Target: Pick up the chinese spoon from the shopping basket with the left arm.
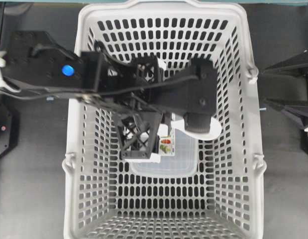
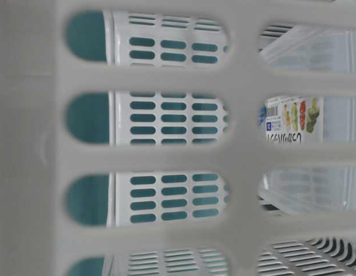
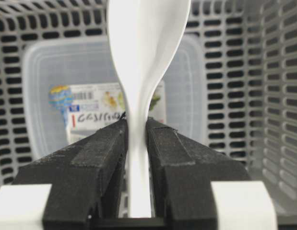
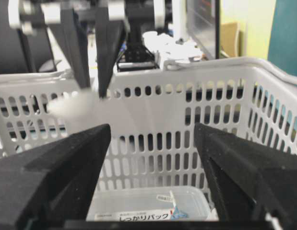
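Now chinese spoon (image 3: 138, 86) clamped by handle between left arm fingers (image 3: 107, 163), raised inside shopping basket (image 3: 278, 96); right fingers (image 4: 57, 163) spread apart, nothing gripped.

Overhead, left arm's wrist (image 1: 198, 92) is covering most of the chinese spoon (image 1: 206, 130); only a white sliver is showing. Left wrist cam is cropping spoon's bowl (image 3: 148, 43) at top edge. Spoon is smearing w/ blur in right wrist cam (image 4: 74, 106). Table-level: basket wall (image 2: 34, 149) is blocking nearly everything, container label (image 2: 293, 118) partly hidden.

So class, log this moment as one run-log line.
left hand: shut on chinese spoon handle | spoon: lifted above clear container | shopping basket | right hand: open
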Motion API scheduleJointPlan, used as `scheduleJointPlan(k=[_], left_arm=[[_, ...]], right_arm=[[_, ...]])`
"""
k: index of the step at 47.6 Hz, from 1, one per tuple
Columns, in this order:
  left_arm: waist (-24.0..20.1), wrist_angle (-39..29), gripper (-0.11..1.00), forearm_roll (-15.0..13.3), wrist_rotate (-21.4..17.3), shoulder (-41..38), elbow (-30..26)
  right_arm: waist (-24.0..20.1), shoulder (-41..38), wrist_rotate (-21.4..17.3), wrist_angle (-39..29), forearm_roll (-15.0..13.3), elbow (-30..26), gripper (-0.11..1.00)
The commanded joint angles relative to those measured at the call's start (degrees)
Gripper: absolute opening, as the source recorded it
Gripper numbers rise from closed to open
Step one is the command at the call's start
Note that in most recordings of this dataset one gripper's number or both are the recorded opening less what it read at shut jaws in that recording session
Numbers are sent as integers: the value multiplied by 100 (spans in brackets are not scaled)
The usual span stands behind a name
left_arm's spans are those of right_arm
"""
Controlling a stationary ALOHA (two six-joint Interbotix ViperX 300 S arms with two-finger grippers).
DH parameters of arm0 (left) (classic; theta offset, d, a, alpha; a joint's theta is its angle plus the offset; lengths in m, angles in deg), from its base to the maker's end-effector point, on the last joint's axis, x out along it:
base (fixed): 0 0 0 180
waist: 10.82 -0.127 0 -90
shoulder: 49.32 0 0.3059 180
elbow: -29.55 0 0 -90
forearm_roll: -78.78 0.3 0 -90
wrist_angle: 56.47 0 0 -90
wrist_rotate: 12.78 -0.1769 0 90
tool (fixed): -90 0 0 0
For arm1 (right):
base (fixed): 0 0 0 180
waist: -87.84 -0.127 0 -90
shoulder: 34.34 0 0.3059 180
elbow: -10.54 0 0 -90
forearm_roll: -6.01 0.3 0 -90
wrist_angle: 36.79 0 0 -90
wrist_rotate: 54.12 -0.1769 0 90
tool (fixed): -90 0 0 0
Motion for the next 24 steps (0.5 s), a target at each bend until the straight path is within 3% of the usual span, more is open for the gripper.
scheduleJointPlan(k=[1,24], left_arm=[[-26,-149,12,9,79,105,-264],[-53,-229,12,18,264,9,-255]], right_arm=[[26,-26,9,35,18,-105,69],[26,-26,9,44,18,-105,69]])
